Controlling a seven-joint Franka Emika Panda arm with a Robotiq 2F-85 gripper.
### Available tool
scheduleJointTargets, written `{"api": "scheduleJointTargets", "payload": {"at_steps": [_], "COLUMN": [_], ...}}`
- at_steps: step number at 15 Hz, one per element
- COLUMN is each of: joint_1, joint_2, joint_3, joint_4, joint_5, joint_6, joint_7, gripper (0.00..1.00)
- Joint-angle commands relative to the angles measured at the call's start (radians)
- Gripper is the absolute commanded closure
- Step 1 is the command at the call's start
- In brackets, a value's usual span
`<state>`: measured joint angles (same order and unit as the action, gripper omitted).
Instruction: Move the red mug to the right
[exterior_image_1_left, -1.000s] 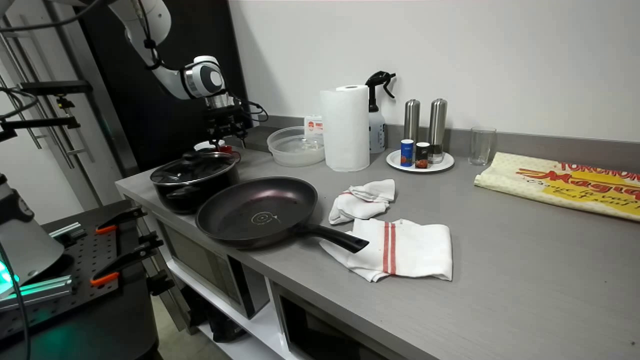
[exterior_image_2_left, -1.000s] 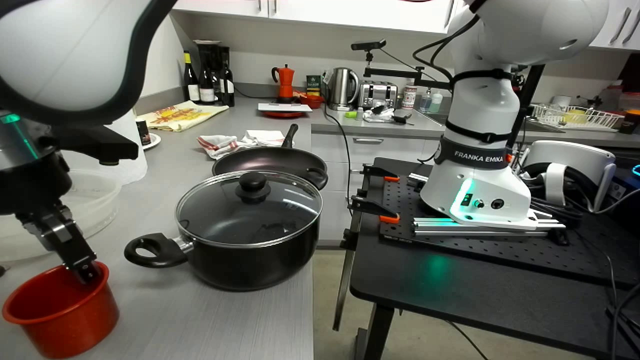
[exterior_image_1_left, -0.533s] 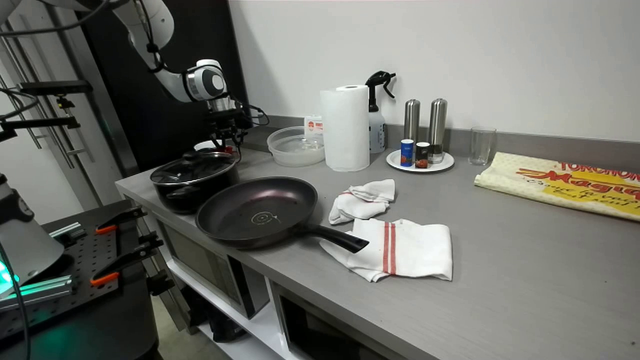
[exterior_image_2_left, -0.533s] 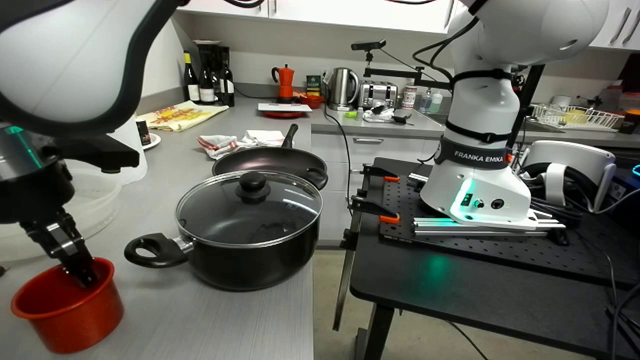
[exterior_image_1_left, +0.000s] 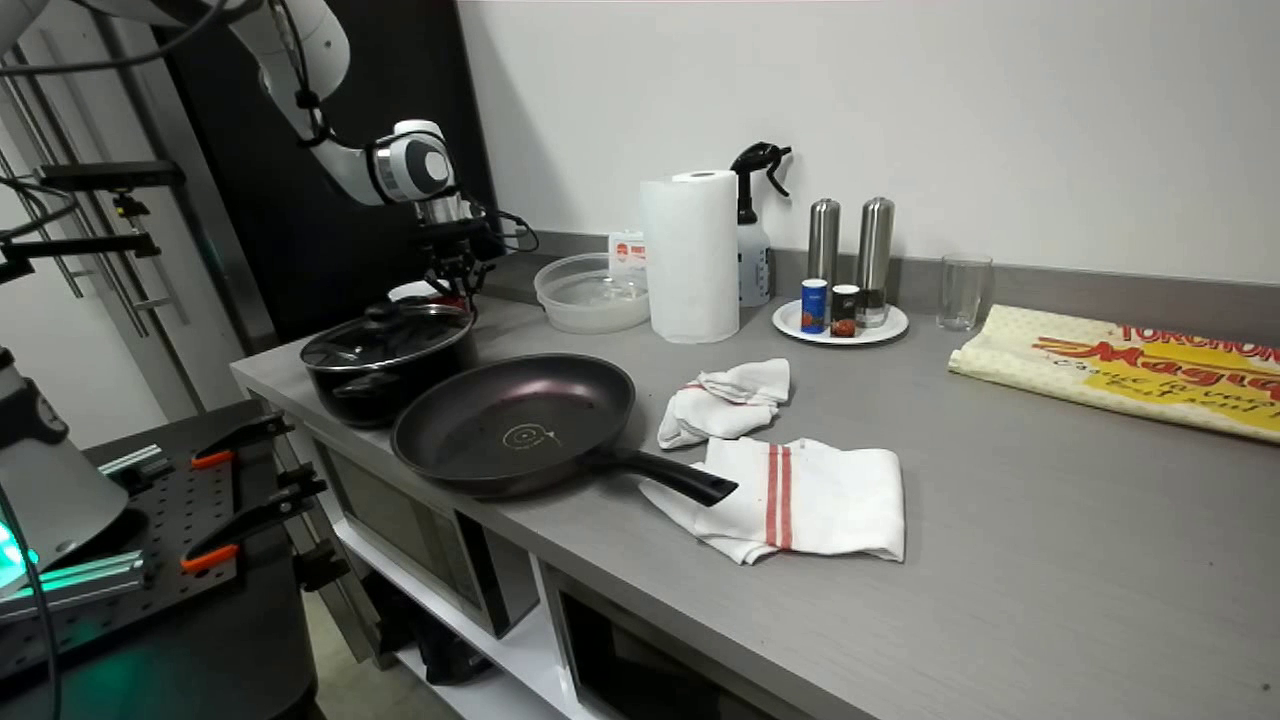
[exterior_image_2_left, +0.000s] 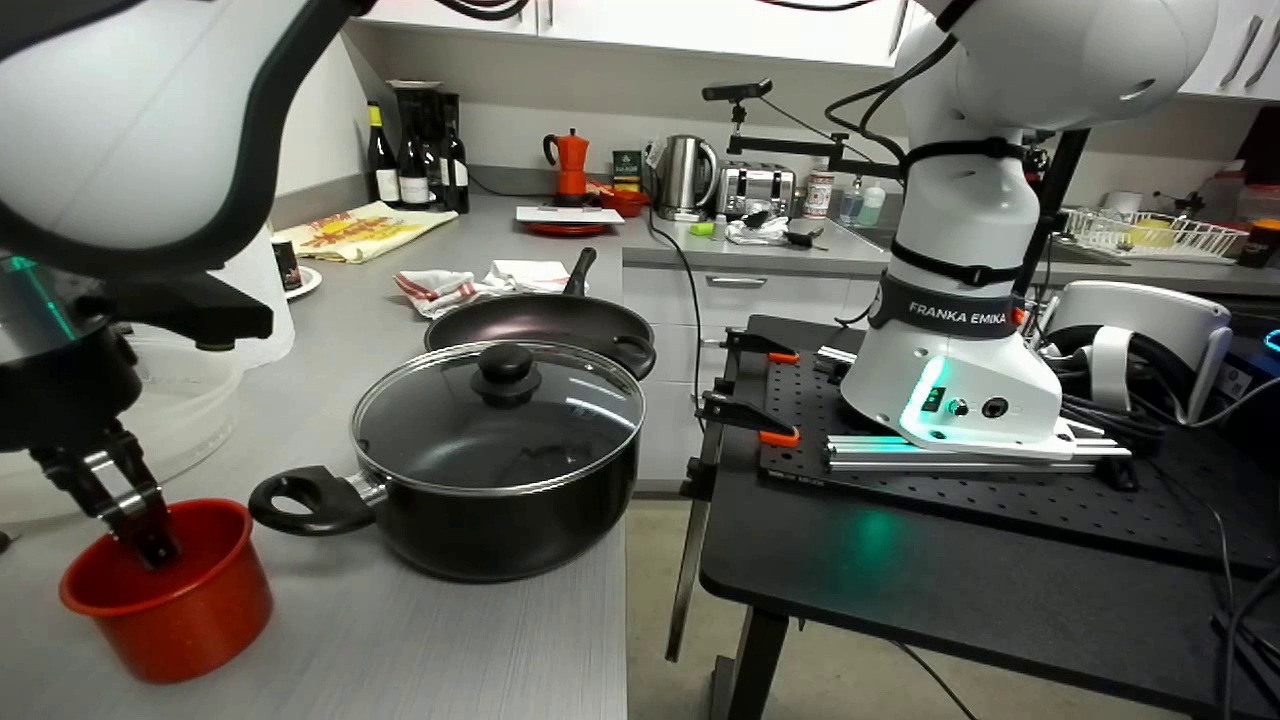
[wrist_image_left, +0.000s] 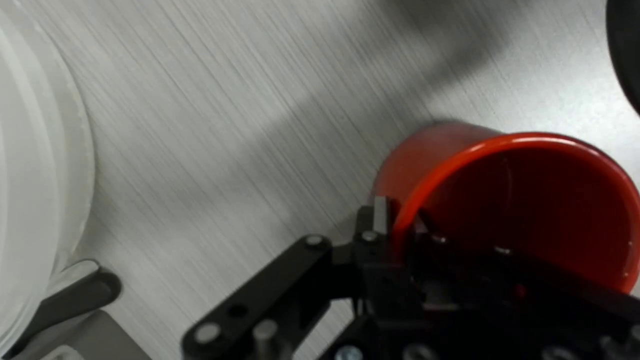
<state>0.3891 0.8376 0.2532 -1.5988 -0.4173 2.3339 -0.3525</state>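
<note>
Near the loop handle (exterior_image_2_left: 338, 504) of the black lidded pot (exterior_image_2_left: 500, 465), with no contact seen, is the red mug (exterior_image_2_left: 190, 620), over the bench (exterior_image_2_left: 430, 640); whether its base rests there or hangs just clear, I cannot tell. The pincer (wrist_image_left: 401, 225) is clamped on the mug's wall at the rim, one finger inside the mouth and one outside. By its looks the mug should be light, stiff and slick-sided, and not easily broken; the rim is a sound place to take hold, though a pinch on one side may let it swing or tip if lifted. Its mouth faces up, so its central axis stands close to upright; squat and round, with no handle in sight, it shows no long axis and points no particular way along the bench
</note>
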Motion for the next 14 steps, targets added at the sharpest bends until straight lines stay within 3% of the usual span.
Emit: {"api": "scheduleJointTargets", "payload": {"at_steps": [1, 5, 14], "joint_1": [0.001, 0.004, -0.015], "joint_2": [-0.004, -0.047, -0.284], "joint_3": [0.007, 0.013, -0.001], "joint_4": [0.005, -0.039, -0.278], "joint_5": [0.022, 0.016, 0.023], "joint_6": [0.020, 0.070, 0.242], "joint_7": [-0.023, -0.007, 0.102], "gripper": [0.98, 0.98, 0.98]}}
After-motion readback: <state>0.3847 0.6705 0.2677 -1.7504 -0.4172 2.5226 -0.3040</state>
